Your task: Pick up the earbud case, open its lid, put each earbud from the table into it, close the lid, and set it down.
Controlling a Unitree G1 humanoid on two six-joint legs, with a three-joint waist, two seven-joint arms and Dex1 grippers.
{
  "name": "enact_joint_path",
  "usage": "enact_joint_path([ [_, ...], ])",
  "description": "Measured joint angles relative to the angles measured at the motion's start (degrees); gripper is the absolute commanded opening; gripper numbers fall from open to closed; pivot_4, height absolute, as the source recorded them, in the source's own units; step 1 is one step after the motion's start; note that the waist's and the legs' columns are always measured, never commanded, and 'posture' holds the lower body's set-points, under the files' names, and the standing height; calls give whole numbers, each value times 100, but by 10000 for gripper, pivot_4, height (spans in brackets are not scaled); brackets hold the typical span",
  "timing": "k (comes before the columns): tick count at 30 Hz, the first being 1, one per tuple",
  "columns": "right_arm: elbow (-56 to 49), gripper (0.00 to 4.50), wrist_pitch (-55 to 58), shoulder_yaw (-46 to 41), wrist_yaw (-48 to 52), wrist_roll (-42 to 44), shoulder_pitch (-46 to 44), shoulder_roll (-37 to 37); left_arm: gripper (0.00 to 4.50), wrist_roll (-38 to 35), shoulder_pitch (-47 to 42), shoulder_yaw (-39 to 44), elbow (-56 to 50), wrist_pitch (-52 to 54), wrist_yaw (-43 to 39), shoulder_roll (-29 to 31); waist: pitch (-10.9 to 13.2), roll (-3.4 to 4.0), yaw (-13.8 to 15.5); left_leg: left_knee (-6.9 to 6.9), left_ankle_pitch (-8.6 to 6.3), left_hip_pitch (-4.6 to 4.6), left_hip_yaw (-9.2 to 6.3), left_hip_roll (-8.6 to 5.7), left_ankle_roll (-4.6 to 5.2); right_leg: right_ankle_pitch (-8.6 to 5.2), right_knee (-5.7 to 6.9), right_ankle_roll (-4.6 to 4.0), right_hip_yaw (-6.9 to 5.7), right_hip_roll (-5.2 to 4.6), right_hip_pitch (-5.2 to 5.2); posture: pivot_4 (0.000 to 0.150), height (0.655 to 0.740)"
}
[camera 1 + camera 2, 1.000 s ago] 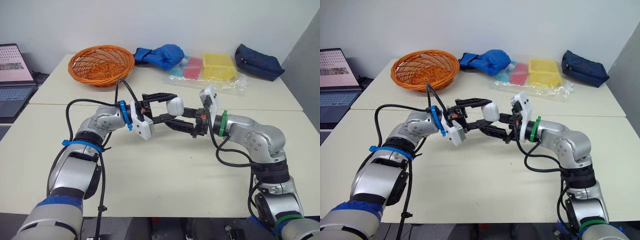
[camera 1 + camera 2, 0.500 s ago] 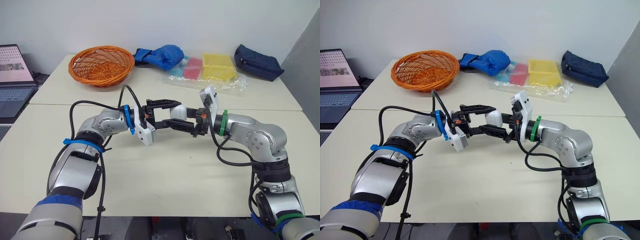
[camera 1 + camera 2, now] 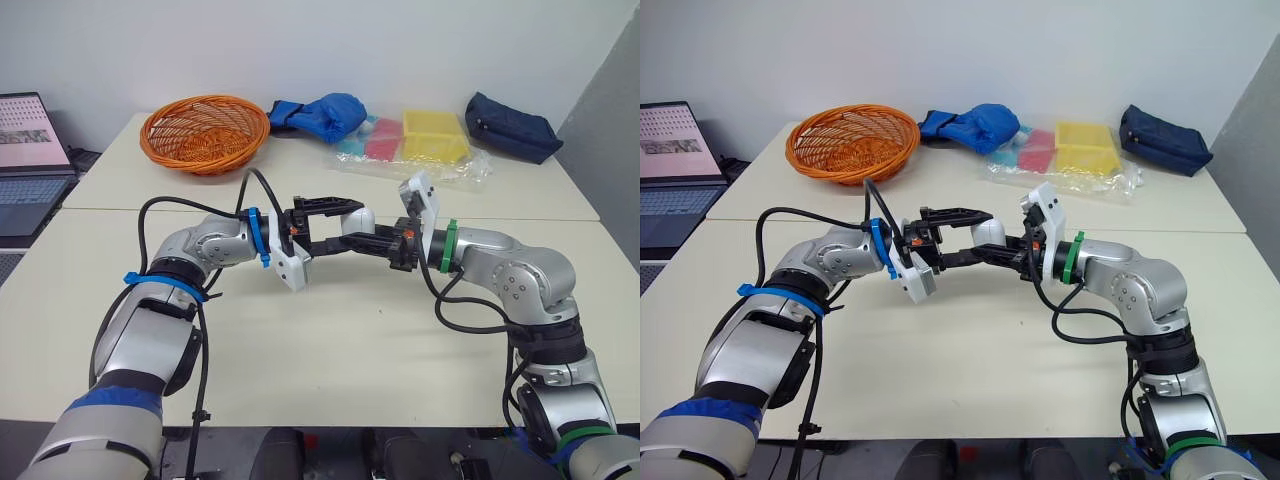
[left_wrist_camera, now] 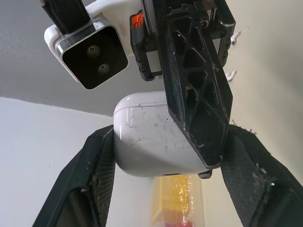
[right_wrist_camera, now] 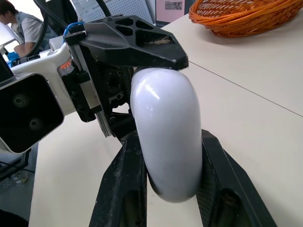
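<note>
The earbud case [image 3: 354, 219] hangs above the middle of the table [image 3: 350, 340], pinched from both sides at once. The right gripper [image 5: 169, 142] clamps it narrowly, a finger on each flank. The left gripper [image 4: 170, 142] spans it more widely, one finger pressed on top and the other apparently underneath. Its lid looks shut. Two earbuds [image 4: 231, 74] lie on the table beyond.
</note>
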Motion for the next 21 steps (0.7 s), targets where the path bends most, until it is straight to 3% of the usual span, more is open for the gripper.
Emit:
enact_joint_path([
  [1, 6, 8977, -18, 14, 14, -12, 0, -7, 27843, 0, 0, -6, 0, 1, 0, 2, 0, 0, 0, 0, 0, 0, 0, 0, 0, 0, 0, 0, 1, 0, 0, 1500, 7400],
  [3, 19, 8976, -31, 23, 22, -19, 0, 2, 35005, -65, 0, -59, 15, 1, -15, 17, 0, 0, 1, -1, 0, -1, 0, 0, 0, 0, -1, -1, 0, 0, 0, 1500, 7400],
  [7, 108, 8825, -26, -37, -82, -12, 12, 55, 45000, -307, -2, -351, 53, -102, -181, 33, 0, 0, 0, -1, 0, -1, 0, 0, 0, 1, -1, -2, 0, -1, 0, 1500, 7400],
  [15, 107, 8809, -41, -40, -110, -25, 81, 71, 45000, -849, -2, -592, 64, -40, -542, 117, 0, 0, 0, -1, 0, -1, 0, 0, 0, 1, 0, -2, 0, 0, 0, 1500, 7400],
  [18, 106, 8803, -267, 12, -151, -271, 123, 20, 45000, -1634, -2, -807, 57, 406, -1278, 161, 0, 0, -13, 0, 0, -1, 0, -1, 0, 1, 0, -1, 0, 0, 0, 1500, 7400],
  [21, 137, 8803, -1053, 446, -323, -1141, 385, -301, 45000, -2867, 52, -979, -487, 1224, -2609, 452, 0, 0, -22, -1, 0, -2, -1, 0, 0, -1, -1, -1, -1, 1, -1, 1500, 7400],
])
